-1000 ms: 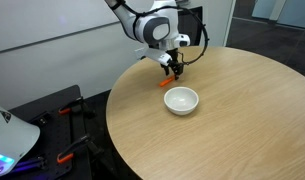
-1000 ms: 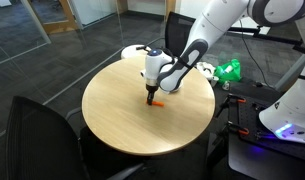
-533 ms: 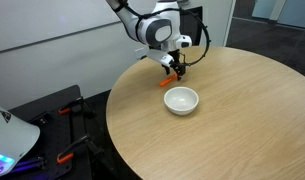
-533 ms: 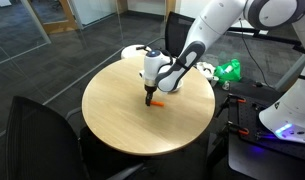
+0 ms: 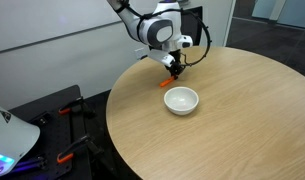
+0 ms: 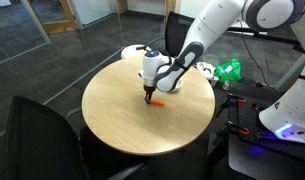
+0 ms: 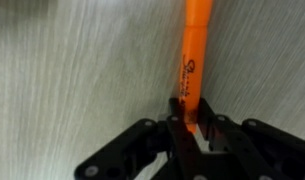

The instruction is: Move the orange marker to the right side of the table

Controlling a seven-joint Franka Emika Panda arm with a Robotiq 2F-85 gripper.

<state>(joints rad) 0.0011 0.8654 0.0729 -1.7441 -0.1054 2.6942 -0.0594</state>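
Note:
The orange marker (image 7: 195, 55) lies flat on the light wood-grain table (image 7: 72, 70), running up the wrist view. My gripper (image 7: 188, 118) reaches straight down onto its lower end, with both black fingers closing around the marker's sides, not yet shut on it. In both exterior views the gripper (image 5: 173, 70) (image 6: 149, 97) stands low over the table, and the orange marker (image 5: 166, 84) (image 6: 158, 101) pokes out beside the fingertips.
A white bowl (image 5: 181, 100) stands on the table (image 5: 242, 120) just beside the gripper. A black chair (image 6: 37, 140) is near the table's edge. Dark equipment (image 5: 52, 125) and a green object (image 6: 228, 71) sit off the table.
The fingers are closing onto the marker's end; a moment ago they stood apart around it. The arm has barely moved.

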